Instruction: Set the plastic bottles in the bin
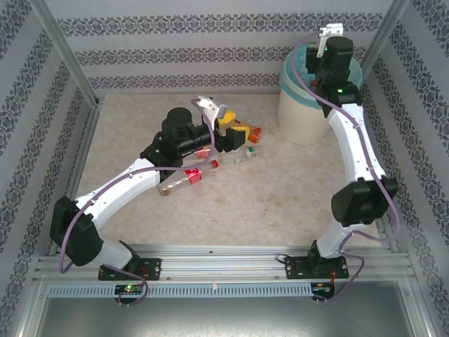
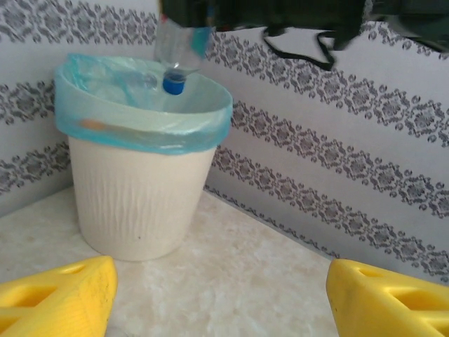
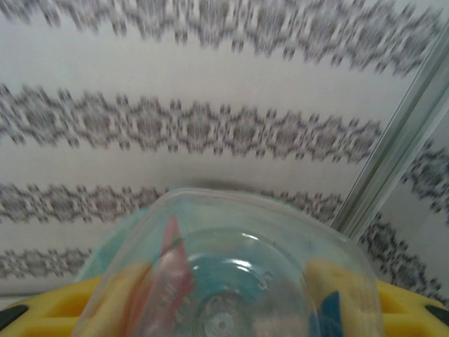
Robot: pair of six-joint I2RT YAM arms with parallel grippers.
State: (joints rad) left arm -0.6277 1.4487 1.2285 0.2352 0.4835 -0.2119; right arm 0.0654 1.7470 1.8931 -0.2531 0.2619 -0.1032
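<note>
Bottles (image 1: 189, 181) lie loose on the table at the middle of the top view. The left gripper (image 2: 223, 298) hangs over them, its yellow fingers (image 2: 59, 295) spread wide with nothing between. Farther off, at the upper right, the right gripper (image 3: 231, 312) is clamped on a blue-capped bottle (image 2: 179, 53), held cap down above the bin (image 2: 140, 203). A good release likely means centring it over the mouth, then opening fully so it drops straight, clear of the blue-green bag (image 2: 140, 133) at the rim.
</note>
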